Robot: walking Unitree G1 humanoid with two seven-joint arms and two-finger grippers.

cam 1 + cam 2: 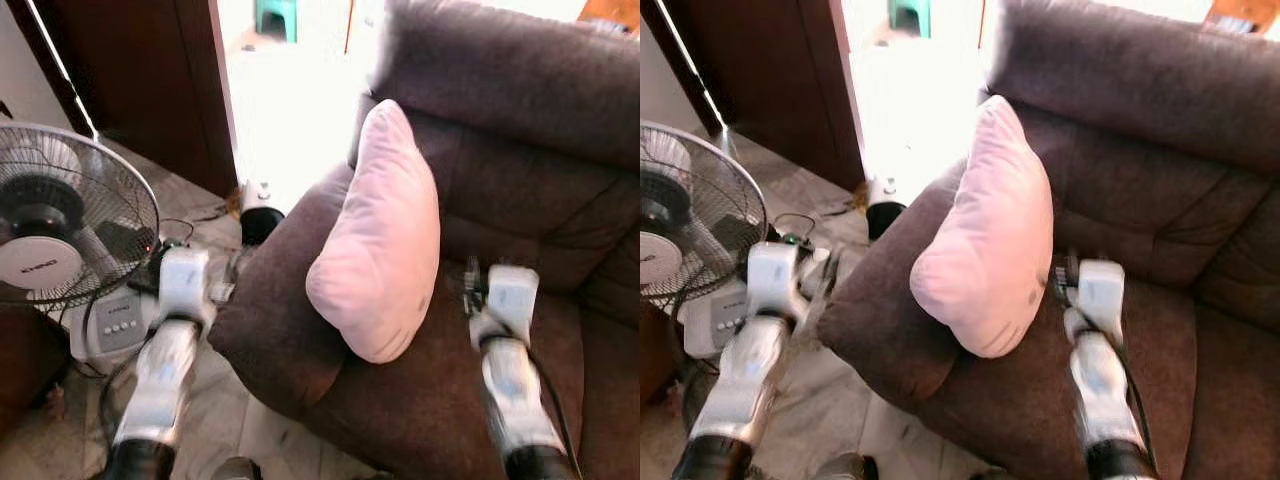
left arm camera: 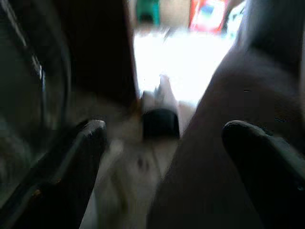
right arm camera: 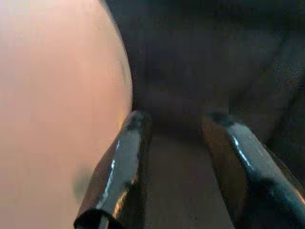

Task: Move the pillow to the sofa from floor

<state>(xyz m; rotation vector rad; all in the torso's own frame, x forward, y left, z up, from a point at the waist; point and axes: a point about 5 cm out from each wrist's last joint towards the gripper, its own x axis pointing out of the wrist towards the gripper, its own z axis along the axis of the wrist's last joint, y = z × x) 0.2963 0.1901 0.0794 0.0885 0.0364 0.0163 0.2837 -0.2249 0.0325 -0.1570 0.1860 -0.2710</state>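
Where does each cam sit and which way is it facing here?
Left eye: head, looking down at pillow on brown sofa; both silver arms show.
Right eye: same scene, slightly offset; fan at left.
Left wrist: along open left gripper, toward sofa arm and bright doorway.
Right wrist: along open right gripper, beside the pillow.
Shared: pillow, sofa.

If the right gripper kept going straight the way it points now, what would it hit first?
Most likely the brown sofa: the right gripper, fingers apart, points past the pink pillow beside it into the sofa's seat and backrest. Depth is unclear; one finger lies very near the pillow and might brush it.
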